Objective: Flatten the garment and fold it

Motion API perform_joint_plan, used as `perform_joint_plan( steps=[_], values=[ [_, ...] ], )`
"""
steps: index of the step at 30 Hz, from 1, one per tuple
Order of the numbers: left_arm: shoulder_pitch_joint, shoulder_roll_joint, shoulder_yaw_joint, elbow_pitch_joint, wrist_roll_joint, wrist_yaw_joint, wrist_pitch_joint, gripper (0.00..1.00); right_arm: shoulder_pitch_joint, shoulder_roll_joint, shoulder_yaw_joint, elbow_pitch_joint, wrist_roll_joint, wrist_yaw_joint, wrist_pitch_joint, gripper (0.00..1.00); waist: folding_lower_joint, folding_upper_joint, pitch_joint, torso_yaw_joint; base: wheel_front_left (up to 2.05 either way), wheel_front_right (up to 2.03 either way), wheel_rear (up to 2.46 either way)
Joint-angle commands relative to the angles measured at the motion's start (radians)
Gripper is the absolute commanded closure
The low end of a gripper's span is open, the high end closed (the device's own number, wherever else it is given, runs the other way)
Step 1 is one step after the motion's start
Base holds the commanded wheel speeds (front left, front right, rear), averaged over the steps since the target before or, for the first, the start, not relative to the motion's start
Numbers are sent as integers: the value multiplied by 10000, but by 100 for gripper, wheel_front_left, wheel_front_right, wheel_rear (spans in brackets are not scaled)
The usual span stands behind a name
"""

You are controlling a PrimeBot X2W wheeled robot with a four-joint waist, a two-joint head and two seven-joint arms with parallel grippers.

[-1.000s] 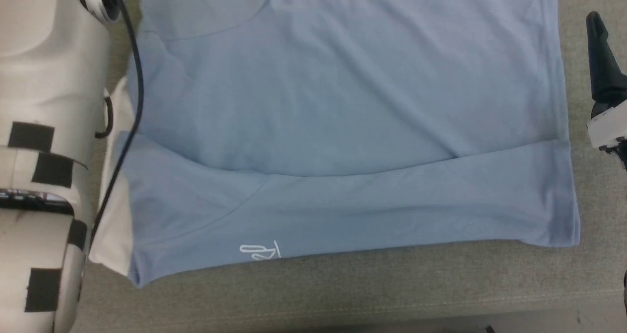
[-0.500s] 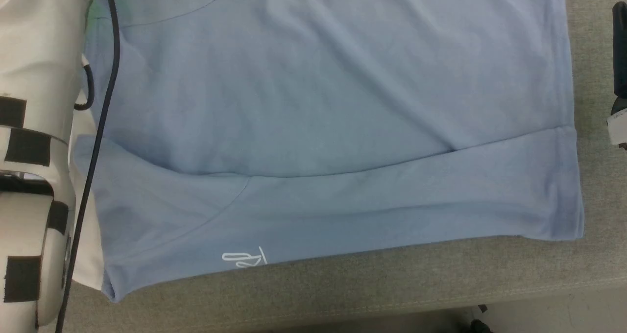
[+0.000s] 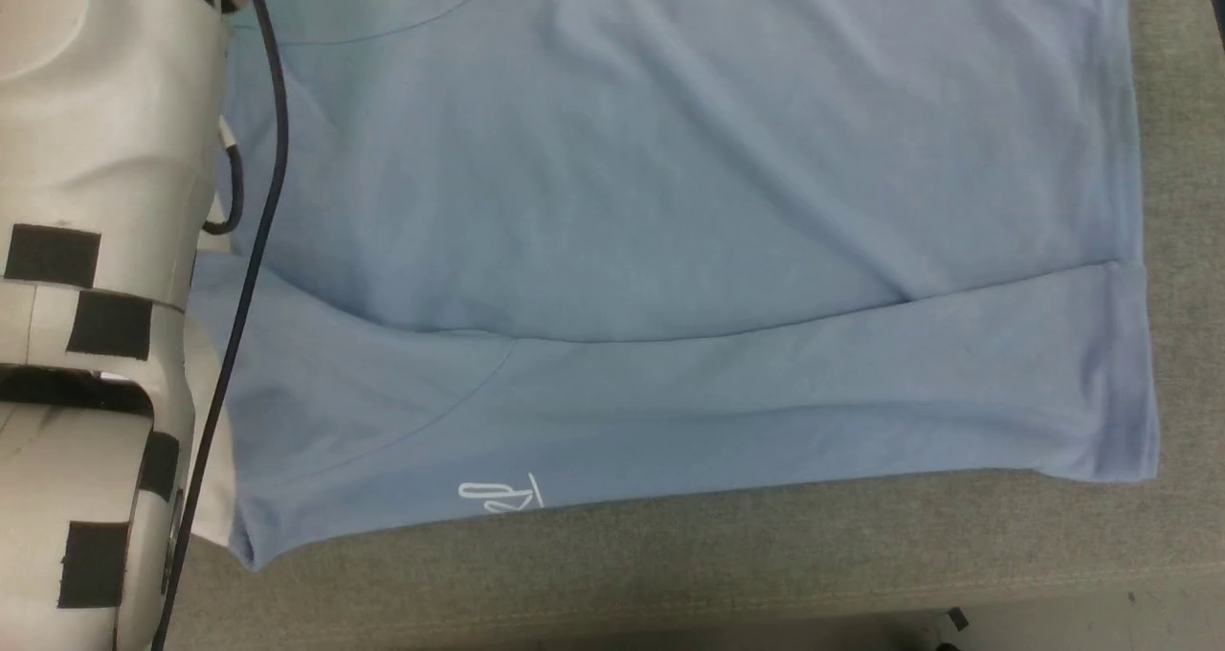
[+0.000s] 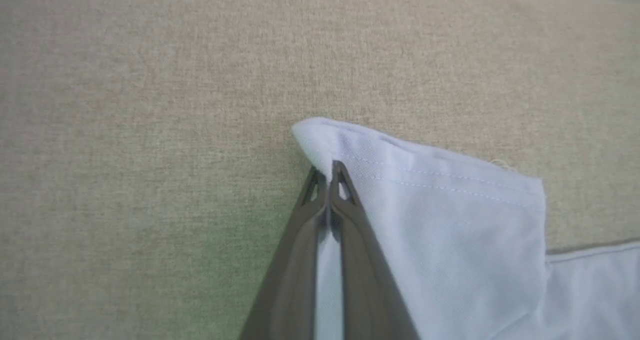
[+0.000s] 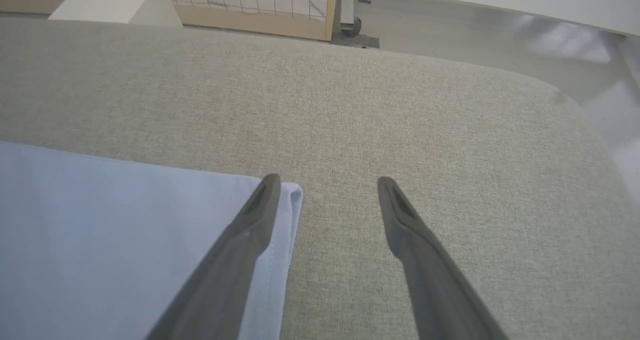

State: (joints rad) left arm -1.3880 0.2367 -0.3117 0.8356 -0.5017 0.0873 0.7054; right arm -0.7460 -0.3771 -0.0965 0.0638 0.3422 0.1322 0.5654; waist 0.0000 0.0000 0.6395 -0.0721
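The garment [image 3: 670, 201], a light blue shirt, lies flat on the padded surface, its near strip folded over along a crease. A white script logo [image 3: 500, 496] sits at the near edge and the white collar [image 3: 212, 479] peeks out at the left, beside my pale left forearm [image 3: 96, 201]. In the left wrist view my left gripper [image 4: 327, 172] is shut on a hemmed corner of the garment [image 4: 450, 220], with cloth pinched between the fingers. My right gripper [image 5: 327, 182] stands open over another corner of the garment [image 5: 100, 230]; one finger [image 5: 260, 205] is above the hem, the other above bare padding.
The grey-beige upholstered surface [image 3: 766, 555] ends at a front edge low in the head view. In the right wrist view its rounded far corner [image 5: 550, 90] gives way to shiny floor, with a gridded board [image 5: 250, 0] and a caster [image 5: 352, 27] beyond.
My left gripper has closed on the garment's corner. The head camera has shifted, and the right gripper has slid off that view's right edge.
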Motion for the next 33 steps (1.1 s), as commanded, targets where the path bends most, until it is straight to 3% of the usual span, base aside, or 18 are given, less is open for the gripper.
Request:
perform_joint_plan(
  steps=[1, 10, 15, 21, 22, 23, 33],
  values=[
    [152, 22, 26, -198, -122, -62, -155, 100, -503, -194, 332, 203, -120, -15, 616, 0, 0, 0, -18, 120, 0, 0, 0],
    [302, -17, 158, -1507, -410, -146, -405, 100, -2442, -1562, 2649, 1303, -407, -15, 4748, 0, 0, 0, 400, 686, 0, 0, 0],
    [455, 33, 107, -2149, -441, -142, -368, 100, -2775, -1900, 3156, 1535, -586, -15, 5864, 0, 0, 0, 611, 934, 0, 0, 0],
    [682, 71, 67, -2738, -517, -117, -298, 100, -2570, -1859, 3190, 1632, -212, -15, 6594, 0, 0, 0, 679, 1091, 0, 0, 0],
    [721, 81, 64, -2816, -531, -108, -288, 100, -2542, -1847, 3161, 1597, -173, -15, 6600, 84, 0, 0, 679, 1103, 0, 0, 0],
    [753, 90, 62, -2870, -541, -100, -281, 100, -2521, -1837, 3136, 1559, -141, -15, 6564, 98, 0, 0, 674, 1109, 0, 0, 0],
    [1419, 144, 261, -3130, -859, -115, -663, 100, -2342, -1772, 2637, 1458, -243, -15, 5276, 100, 0, 0, -52, 1043, 0, 0, 0]
  ],
)
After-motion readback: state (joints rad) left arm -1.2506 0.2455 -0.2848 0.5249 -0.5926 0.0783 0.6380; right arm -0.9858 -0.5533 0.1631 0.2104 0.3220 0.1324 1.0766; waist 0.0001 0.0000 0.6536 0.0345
